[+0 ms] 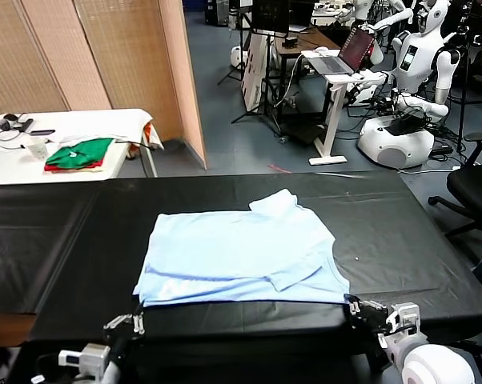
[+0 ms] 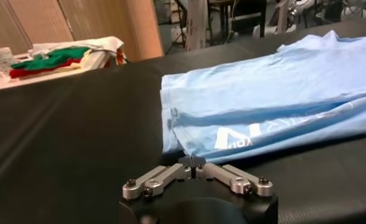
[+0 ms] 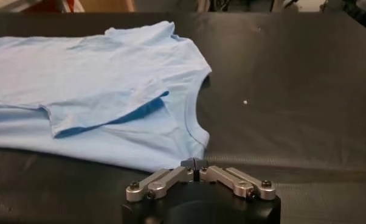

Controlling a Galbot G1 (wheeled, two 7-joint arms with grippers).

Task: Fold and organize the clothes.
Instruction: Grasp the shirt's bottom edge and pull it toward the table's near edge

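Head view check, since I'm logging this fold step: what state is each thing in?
Shirt: partly folded, lying flat on the black table, near edge by both hands.
Left hand: shut at the shirt's near left corner; grip unclear.
Right hand: shut at the near right corner; grip unclear.
Green and red garments: folded, stacked on the white side table.

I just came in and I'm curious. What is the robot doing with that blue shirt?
It is folding the light-blue shirt, which lies partly folded on the black table. The left pincer and the right pincer are both shut at the shirt's two near corners, at the table's front edge. Whether they pinch the fabric is hard to tell.
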